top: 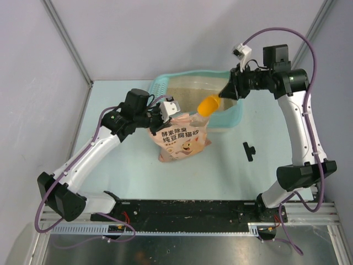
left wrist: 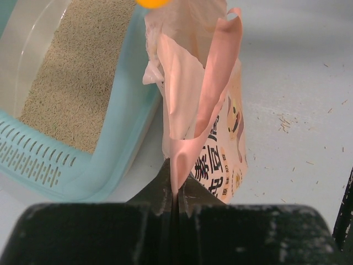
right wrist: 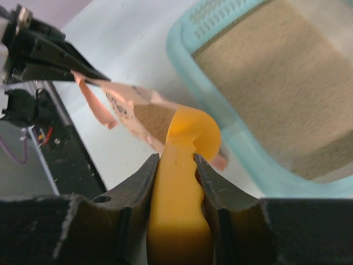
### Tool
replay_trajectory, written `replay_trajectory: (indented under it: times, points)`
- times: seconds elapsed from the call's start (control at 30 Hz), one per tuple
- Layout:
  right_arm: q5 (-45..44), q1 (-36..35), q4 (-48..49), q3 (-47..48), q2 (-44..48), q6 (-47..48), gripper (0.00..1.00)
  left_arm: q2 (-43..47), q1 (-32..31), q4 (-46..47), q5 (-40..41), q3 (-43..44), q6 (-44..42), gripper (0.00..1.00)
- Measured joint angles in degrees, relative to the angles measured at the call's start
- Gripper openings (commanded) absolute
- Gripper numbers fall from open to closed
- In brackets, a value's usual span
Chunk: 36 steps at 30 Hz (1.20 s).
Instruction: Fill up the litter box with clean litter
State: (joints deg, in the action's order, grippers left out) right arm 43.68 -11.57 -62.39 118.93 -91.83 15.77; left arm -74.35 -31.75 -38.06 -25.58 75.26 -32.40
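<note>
The light teal litter box (top: 234,118) sits at the back of the table with a layer of beige clean litter (top: 193,88) inside. A pink bag (top: 182,141) stands upright against its near wall. My left gripper (top: 165,112) is shut on the bag's top edge (left wrist: 185,149), holding the mouth open beside the box wall (left wrist: 118,143). My right gripper (top: 223,94) is shut on the handle of an orange scoop (right wrist: 185,182). The scoop's bowl (top: 208,105) hovers over the bag's mouth, near the box rim (right wrist: 182,38). More litter (right wrist: 154,118) shows inside the bag.
A small black part (top: 249,150) lies on the table to the right of the bag. Stray granules (left wrist: 284,122) are scattered on the table right of the bag. The black rail (top: 187,212) with the arm bases runs along the near edge.
</note>
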Motion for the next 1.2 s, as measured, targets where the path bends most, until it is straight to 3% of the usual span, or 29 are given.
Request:
replay_trajectory:
  times: [0.23,0.47,0.8,1.2]
  points:
    - [0.28,-2.95,-5.62,-3.41,-0.13,3.72,0.0,0.55,0.0,0.94,0.0,-0.87,0.57,0.0]
    - [-8.72,-11.76,-6.29,-2.05,-3.72,4.92,0.0,1.42,0.0,0.85,-1.11,-1.46,1.03,0.0]
    - [-30.36,-20.63,-2.97,-1.99,-8.79,-14.82,0.0,3.3,-0.17,0.63,-2.71,-2.84,2.51,0.0]
    - [-36.5,-23.15,10.16,-26.36,-3.02,-25.81,0.0,3.45,-2.08,0.61,-3.23,-3.13,5.46,0.0]
